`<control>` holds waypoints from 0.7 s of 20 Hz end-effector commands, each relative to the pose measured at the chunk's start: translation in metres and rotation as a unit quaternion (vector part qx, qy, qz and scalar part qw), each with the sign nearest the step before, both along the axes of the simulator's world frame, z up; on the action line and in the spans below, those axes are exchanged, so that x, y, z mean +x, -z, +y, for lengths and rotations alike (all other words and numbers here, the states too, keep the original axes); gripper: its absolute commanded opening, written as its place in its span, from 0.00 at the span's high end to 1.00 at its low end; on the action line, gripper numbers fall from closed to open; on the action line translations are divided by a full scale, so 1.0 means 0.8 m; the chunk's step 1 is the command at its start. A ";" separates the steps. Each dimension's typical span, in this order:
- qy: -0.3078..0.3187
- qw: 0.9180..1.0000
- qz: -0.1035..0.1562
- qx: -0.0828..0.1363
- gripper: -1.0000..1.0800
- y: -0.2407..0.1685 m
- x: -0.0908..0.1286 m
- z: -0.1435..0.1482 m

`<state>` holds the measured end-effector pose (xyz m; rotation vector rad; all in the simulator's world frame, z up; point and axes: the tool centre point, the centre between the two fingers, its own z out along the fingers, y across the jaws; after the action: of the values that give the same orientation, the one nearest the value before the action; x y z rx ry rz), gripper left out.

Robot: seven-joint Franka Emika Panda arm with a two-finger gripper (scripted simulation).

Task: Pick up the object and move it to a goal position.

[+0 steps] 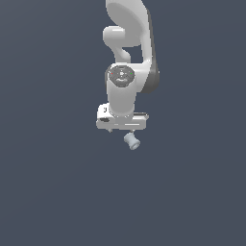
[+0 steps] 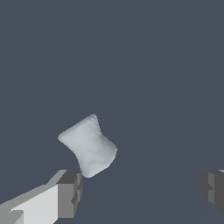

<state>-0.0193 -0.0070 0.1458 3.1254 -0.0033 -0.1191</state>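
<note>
Overhead, the pincer [image 2: 140,190] gapes wide, empty; the object [image 2: 89,145] lies unlabelled below it.

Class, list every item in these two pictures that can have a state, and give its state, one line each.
gripper: open, fingers wide apart, holding nothing.
flanged cylinder: lying tilted on the surface, not gripped; in the wrist view close to one finger, and contact cannot be told.
robot arm: reaching down, with the gripper low over the cylinder.
</note>
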 end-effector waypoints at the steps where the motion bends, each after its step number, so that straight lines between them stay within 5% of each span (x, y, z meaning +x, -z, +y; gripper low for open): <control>1: 0.000 1.000 0.000 0.000 0.04 0.000 0.000 0.000; 14: -0.006 1.000 -0.005 0.010 0.04 -0.010 0.010 0.011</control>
<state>-0.0112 0.0023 0.1542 3.1455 0.0173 -0.1018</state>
